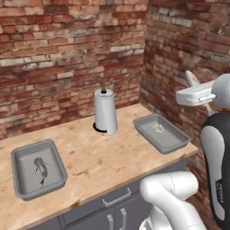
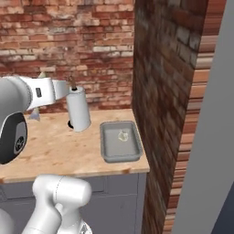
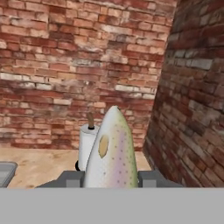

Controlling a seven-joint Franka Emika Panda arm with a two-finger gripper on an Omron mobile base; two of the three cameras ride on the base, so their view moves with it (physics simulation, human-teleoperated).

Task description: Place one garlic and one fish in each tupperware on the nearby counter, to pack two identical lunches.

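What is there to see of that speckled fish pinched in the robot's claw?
The slim silver-grey speckled fish has a pinkish-green sheen and a pale oval patch on its side. It stands nose-up between the two dark finger tips of the gripper, clamped on both flanks, held in the air above the wood-grain counter.

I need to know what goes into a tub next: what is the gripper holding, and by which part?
A fish, clamped between the gripper's two fingers around the middle of its body, its head end sticking out beyond the fingertips.
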